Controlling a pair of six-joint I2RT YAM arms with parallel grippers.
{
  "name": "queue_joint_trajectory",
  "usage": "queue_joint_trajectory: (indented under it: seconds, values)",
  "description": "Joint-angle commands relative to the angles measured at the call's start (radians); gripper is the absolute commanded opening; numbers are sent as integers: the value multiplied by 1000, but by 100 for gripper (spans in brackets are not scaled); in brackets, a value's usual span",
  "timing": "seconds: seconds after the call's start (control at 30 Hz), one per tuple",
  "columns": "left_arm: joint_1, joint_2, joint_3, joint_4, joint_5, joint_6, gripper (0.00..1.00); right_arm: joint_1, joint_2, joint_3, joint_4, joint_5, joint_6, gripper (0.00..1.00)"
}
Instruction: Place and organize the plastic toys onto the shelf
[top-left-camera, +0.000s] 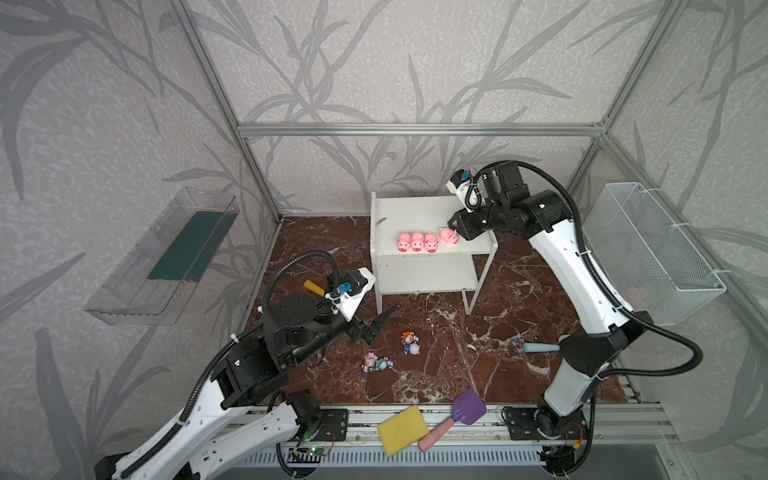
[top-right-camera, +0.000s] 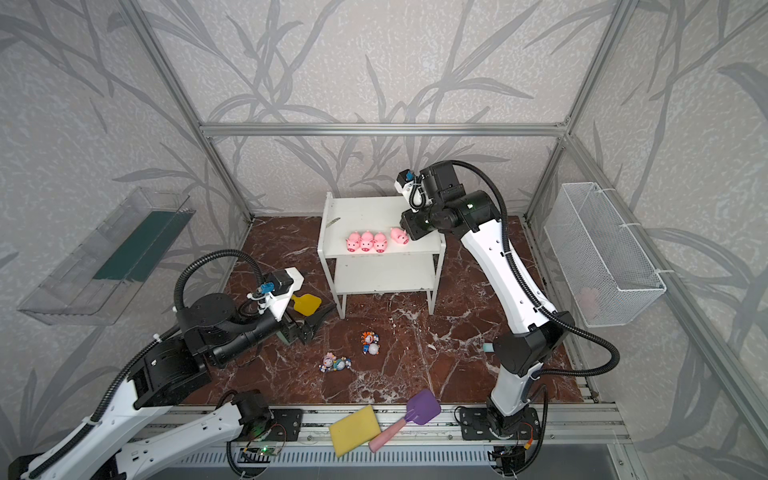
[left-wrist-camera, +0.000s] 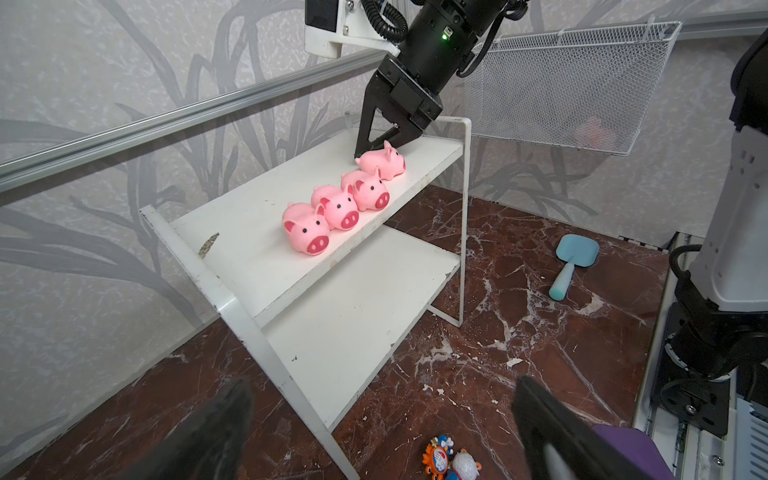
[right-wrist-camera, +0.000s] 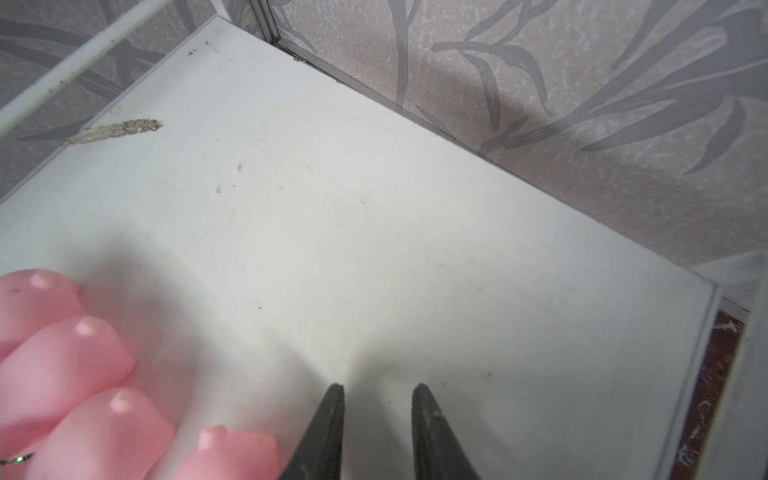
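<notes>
Brown marble-patterned bench (top-left-camera: 457, 365) carries, in both top views, a white two-tier shelf (top-left-camera: 415, 212) at 12 o'clock. Four glossy pink plastic pigs (top-left-camera: 417, 242) line its upper board, with the right gripper (top-left-camera: 457, 229) at their 3 o'clock. Tiny multicoloured figurines (top-left-camera: 409, 343) lie at the shelf's 6 o'clock, near the wide-spread left gripper (top-left-camera: 380, 326). Left wrist view: the right gripper (left-wrist-camera: 376, 143) sits just beside the end pig (left-wrist-camera: 380, 162). Right wrist view: its jaws are slightly parted, pinching nothing.

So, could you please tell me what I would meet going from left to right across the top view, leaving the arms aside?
Clear plastic wall tray → yellow toy shovel handle → white two-tier shelf carrying four pink plastic pigs → pale blue toy shovel handle → white wire-mesh basket.
</notes>
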Motion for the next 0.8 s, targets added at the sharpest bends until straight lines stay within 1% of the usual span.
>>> queue_joint_trajectory:
  seconds: [0.0, 0.2, 0.33, 0.53, 0.77]
  values:
    - [6, 0, -4, 18, 12, -1, 99, 7, -48, -22, -30, -16, -19, 30]
    - [10, 2, -2, 18, 15, -2, 99, 25, -107, -74, -17, 16, 10, 30]
    - [11, 5, -2, 19, 18, -4, 99, 43, -140, -133, 23, 20, 19, 30]
    - [13, 6, -3, 20, 20, -5, 99, 56, -170, -177, 48, 21, 27, 30]
    - [15, 10, -2, 21, 24, -7, 99, 66, -180, -181, 41, 29, 49, 30]
